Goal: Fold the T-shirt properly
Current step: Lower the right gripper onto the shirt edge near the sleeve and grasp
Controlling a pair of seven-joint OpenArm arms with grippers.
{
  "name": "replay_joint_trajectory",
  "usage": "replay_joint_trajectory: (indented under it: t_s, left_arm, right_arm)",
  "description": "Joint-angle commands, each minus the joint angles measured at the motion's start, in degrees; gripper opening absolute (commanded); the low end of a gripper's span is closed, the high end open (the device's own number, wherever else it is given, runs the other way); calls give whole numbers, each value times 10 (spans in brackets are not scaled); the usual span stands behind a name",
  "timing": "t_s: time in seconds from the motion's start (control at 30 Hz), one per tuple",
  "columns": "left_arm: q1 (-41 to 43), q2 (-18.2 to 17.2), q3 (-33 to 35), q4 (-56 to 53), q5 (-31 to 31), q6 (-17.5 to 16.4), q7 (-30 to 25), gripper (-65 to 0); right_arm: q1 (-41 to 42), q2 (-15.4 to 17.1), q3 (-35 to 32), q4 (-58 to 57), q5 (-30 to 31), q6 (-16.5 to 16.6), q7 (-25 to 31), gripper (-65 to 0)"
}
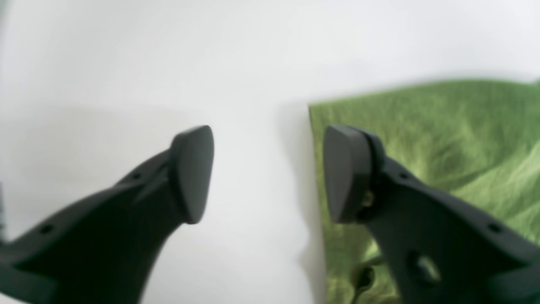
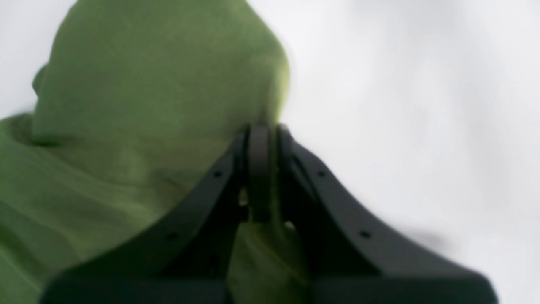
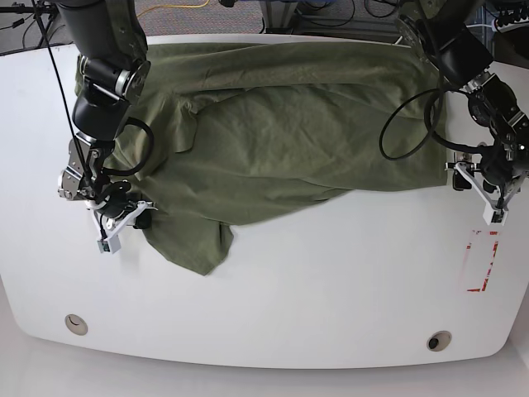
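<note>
T-shirt (image 1: 443,139) edge is seen just off the spread left fingers (image 1: 192,173); right fingers (image 2: 259,169) are clamped on cloth.

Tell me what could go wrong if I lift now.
The right gripper is shut on the T-shirt at an edge, so only a thin pinch may hold and could slip. The left gripper is open beside the hem, holding nothing, so a lift now would likely drag the cloth unevenly.
</note>
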Motion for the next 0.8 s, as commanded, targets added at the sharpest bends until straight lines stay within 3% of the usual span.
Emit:
replay_joint_trajectory:
  t_s: [0.0,0.13,0.77]
  left_arm:
    - [-25,-9,-2,-10,-5,-1,-11,-207]
    - [-35,-9,-4,-45,-6,-1,-11,-156]
    - [-61,-7,-11,-159,-6,-1,-11,-157]
  right_arm:
    - [16,10,-12,7,3,3,7,-642]
    - [15,10,-12,7,3,3,7,-642]
    - [14,9,-12,7,3,3,7,-642]
